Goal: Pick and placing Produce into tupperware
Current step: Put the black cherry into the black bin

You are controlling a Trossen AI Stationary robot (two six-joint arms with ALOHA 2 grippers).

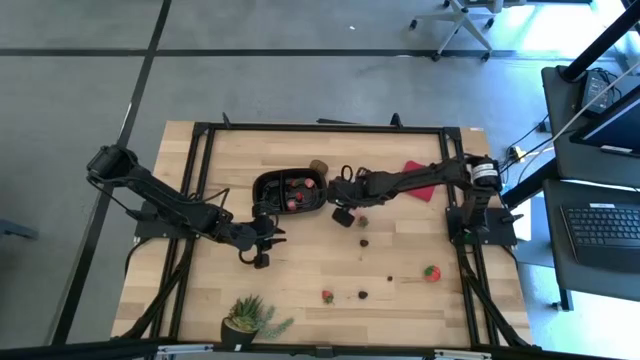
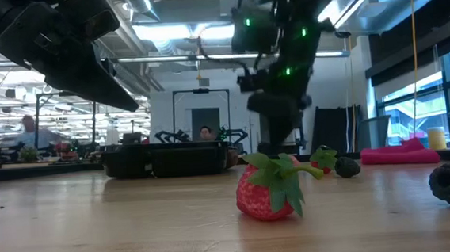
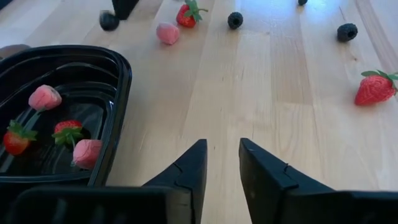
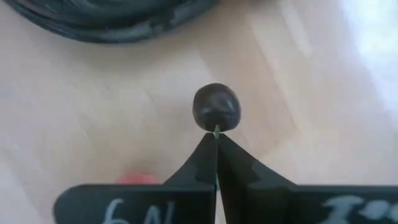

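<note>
The black tupperware (image 1: pixel 290 190) sits mid-worktop (image 1: pixel 400 290), already holding several red pieces. The right tool (image 4: pixel 216 134) beside it has pinched together on the thin green stem of a dark berry (image 4: pixel 216 108), a light, soft thing probably best held so. The left tool (image 3: pixel 222 163), slightly apart and empty, hovers by the tray's near rim; loose strawberries (image 1: pixel 431 271) lie well clear.

bright daylight, blurred right wrist view

a "6" shows on the right gripper (image 4: pixel 216 138).

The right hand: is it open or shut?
Shut. In its wrist view the right hand has fingers pressed together, pinching a thin green stem under a dark berry.
</note>
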